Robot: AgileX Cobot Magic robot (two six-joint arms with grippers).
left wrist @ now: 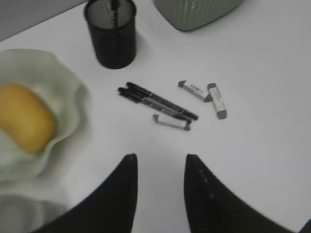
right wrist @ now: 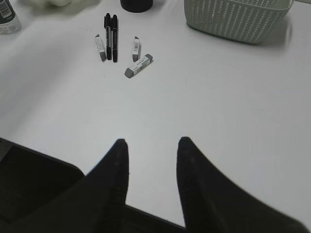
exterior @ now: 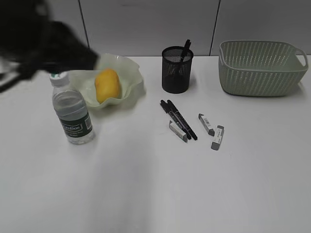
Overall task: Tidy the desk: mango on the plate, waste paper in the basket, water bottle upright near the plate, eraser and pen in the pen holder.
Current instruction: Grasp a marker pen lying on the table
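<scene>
**Pens and erasers lie loose on the desk, clear of both open grippers**

We see the mango [exterior: 107, 85] lying in the plate [exterior: 131, 73] at the back left of the desk [exterior: 146, 194]. The water bottle [exterior: 72, 110] stands upright just in front of the plate, at its left side. Behind the middle of the desk stands the pen holder [exterior: 177, 69] with one dark pen sticking out of it. The basket [exterior: 261, 67] sits at the back right, well apart from the holder.

In front of the holder, two black pens [exterior: 179, 119] lie side by side, touching. Three grey-and-white erasers lie around them: one [exterior: 178, 131] just beside the pens on the left, two [exterior: 206, 124] [exterior: 217, 137] to the right, close together.

From the left wrist we see the left gripper [left wrist: 158, 165] with its fingers spread and nothing between them. It hangs above bare desk; the pens [left wrist: 158, 101] and erasers lie ahead of it, the plate and mango [left wrist: 24, 124] off to its left.

The right gripper [right wrist: 149, 145] is likewise spread and holds nothing. The pens [right wrist: 111, 36] and erasers [right wrist: 139, 65] lie well ahead of it to the left, the basket [right wrist: 233, 19] ahead to the right.

In the outside view a blurred black arm [exterior: 39, 43] crosses the upper left corner above the bottle. We cannot find the waste paper in any view.
</scene>
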